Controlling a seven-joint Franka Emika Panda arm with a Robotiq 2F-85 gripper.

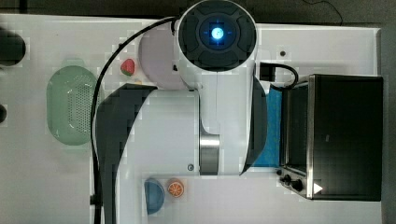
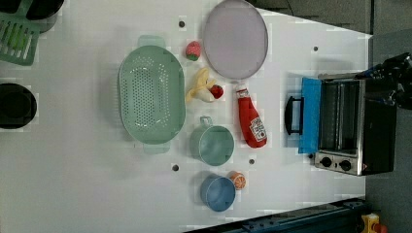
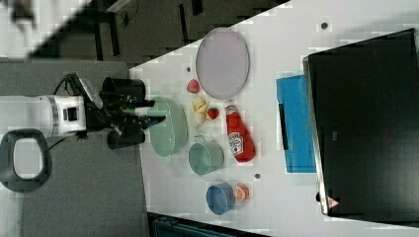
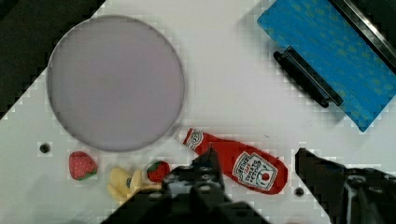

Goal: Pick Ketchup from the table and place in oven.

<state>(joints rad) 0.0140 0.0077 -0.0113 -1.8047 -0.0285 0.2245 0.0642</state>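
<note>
The large flat white tabletop (image 2: 97,184) with a few small dark round holes carries everything. At the left view's 3 o'clock stands the black boxy toaster oven (image 2: 362,126) with a silver frame and two knobs at one corner; its door (image 2: 310,114) lies folded open, blue inner face up, black handle (image 2: 291,115) towards the middle of the tabletop. No writing on the oven can be read.

At 9 o'clock from the oven in the left view sits a pale green oval plastic colander (image 2: 151,94), and at 10 o'clock a round lilac plate (image 2: 235,39). Below the colander's right edge are a pale green metal mug (image 2: 212,143) and a blue bowl (image 2: 217,192).

The red plastic squeeze ketchup bottle (image 4: 236,161) with a white cap lies flat on its side between the mug and the oven door, touching neither, cap towards the plate. Its label shows a white keystone-shaped badge with a tomato; the lettering is too small to read.

In the wrist view the claw (image 4: 259,170) hangs above the bottle with its two dark fingers spread apart, one over the bottle's neck side at 9 o'clock, the other past its base at 3 o'clock; nothing is pinched.

Smaller still: a peeled banana toy (image 2: 200,90), two strawberries (image 2: 193,50) and an orange slice (image 2: 237,180).
</note>
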